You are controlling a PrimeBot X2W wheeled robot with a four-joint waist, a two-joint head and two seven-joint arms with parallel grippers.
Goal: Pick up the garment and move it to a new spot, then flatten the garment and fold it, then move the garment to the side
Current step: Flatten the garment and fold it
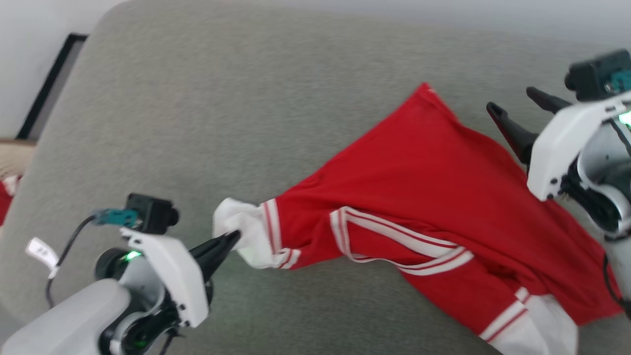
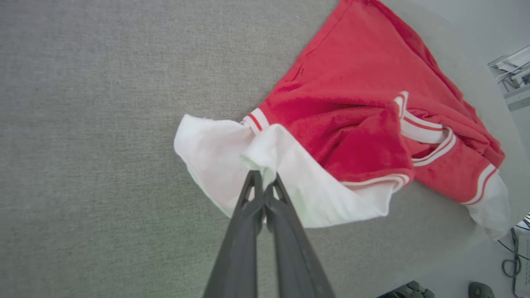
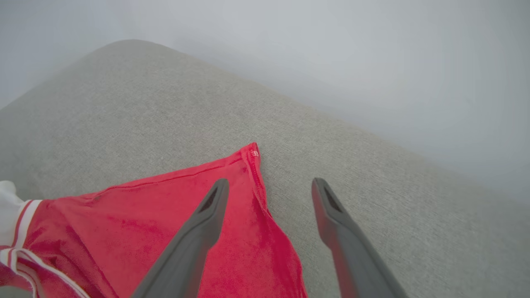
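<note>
A red shirt [image 1: 419, 197] with white sleeves lies rumpled on a grey cushion [image 1: 197, 123], stretched diagonally from the lower left to the right. The left gripper [image 1: 231, 240] is pinched tight on a white sleeve [image 1: 246, 231] at the shirt's left end. The right gripper [image 1: 512, 106] hangs by the shirt's far red edge with its fingers spread wide and nothing between them (one finger over cloth, one over cushion). This looks like the flattening step. The neck area is bunched and one side folded over. Next, the right gripper probably needs to close on that red edge, near the corner [image 1: 425, 88], and pull away from the left to draw the cloth smooth.
</note>
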